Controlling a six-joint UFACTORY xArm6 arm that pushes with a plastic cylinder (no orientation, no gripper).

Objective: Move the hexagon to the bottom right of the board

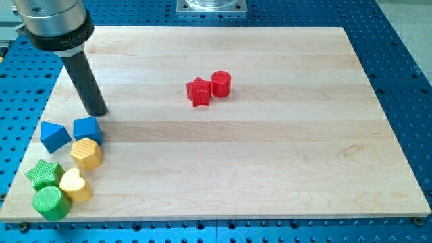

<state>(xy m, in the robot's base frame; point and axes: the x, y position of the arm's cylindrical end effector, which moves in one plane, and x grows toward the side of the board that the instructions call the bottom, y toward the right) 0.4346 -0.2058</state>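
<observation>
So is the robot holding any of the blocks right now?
No, nothing is held. My tip rests on the wooden board, just above the blue cube block, not clearly touching it.

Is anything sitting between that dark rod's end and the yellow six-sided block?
Yes. In the camera view, the blue cube lies between my tip and the yellow hexagon, touching the hexagon's top edge.

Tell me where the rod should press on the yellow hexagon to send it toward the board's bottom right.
Press my tip on the yellow hexagon's upper-left side, probably pushing toward the view's bottom right. The blue cube touches that side, so entry is tight; the yellow heart sits just below.
</observation>
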